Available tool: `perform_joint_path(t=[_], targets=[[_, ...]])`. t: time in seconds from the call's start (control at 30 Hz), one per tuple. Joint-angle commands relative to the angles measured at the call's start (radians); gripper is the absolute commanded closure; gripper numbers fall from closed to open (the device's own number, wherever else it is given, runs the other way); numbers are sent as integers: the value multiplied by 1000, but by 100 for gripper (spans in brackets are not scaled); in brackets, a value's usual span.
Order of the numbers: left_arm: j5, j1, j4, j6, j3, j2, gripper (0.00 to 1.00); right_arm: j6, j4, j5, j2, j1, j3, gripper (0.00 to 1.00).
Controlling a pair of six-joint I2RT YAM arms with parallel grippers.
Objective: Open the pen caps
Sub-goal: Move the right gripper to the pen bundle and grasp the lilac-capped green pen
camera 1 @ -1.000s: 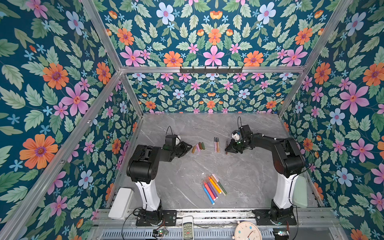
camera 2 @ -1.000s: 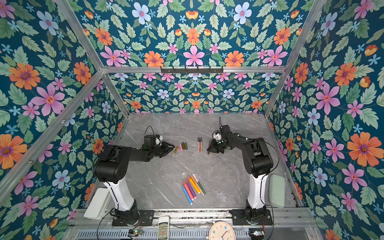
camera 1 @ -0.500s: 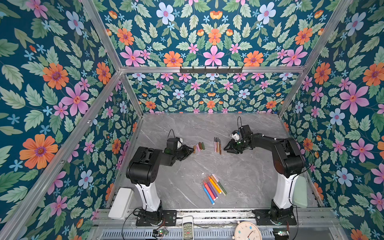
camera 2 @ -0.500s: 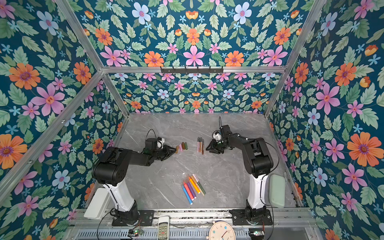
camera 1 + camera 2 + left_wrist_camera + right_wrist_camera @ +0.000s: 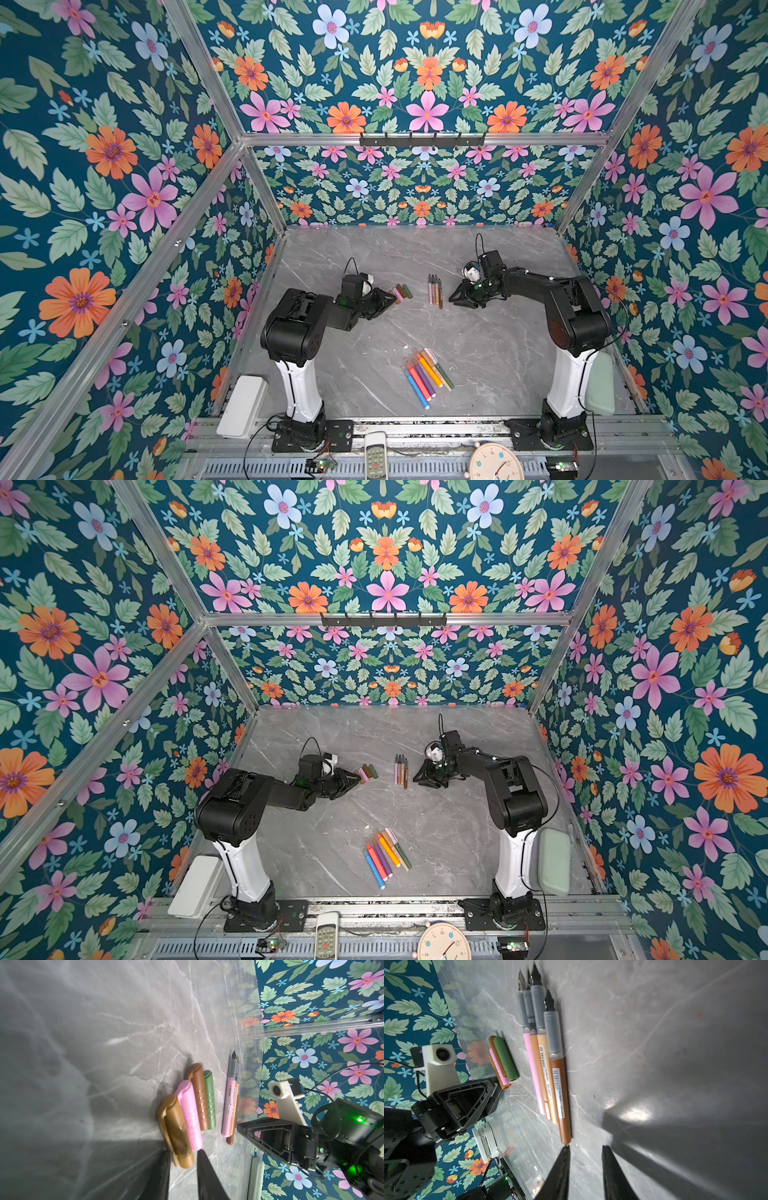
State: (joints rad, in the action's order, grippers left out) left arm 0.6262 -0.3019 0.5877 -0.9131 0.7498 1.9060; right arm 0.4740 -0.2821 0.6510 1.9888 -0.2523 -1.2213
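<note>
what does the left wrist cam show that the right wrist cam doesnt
Left wrist only: the gap between the jaws of the left gripper, with the end of the tan cap lying in it. Right wrist only: the jaws of the right gripper, open and empty, next to the brown pen, plus all four pen tips. Both: the four loose caps side by side and the uncapped pens on the grey table.

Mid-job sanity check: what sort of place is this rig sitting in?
Most likely a lab test booth rather than a home: flower-print panels in a metal frame wall in a marble-look table, and two robot arms stand mounted on a rail at its front edge.
</note>
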Motion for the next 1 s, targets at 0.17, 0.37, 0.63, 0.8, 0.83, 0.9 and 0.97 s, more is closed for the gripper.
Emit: perform_joint_path(t=[0.17, 0.37, 0.63, 0.8, 0.83, 0.9, 0.97], targets=[[-44, 1, -130, 62, -36, -88, 74, 38, -10, -83, -119, -14, 94, 77], [-102, 0, -196, 187, -103, -324, 73, -2, -320, -409, -392, -352, 222, 78], [-126, 0, -161, 227, -181, -460, 71, 196, -446, -567, -496, -660, 297, 75], [-62, 1, -99, 203, -199, -414, 72, 214, -363, -463, -437, -680, 312, 75], [-54, 0, -95, 203, -198, -408, 72, 218, -360, -461, -423, -686, 310, 75], [-48, 1, -94, 205, -198, -404, 72, 226, -356, -453, -395, -688, 309, 75], [-37, 1, -94, 207, -194, -394, 71, 230, -350, -445, -372, -690, 310, 75]])
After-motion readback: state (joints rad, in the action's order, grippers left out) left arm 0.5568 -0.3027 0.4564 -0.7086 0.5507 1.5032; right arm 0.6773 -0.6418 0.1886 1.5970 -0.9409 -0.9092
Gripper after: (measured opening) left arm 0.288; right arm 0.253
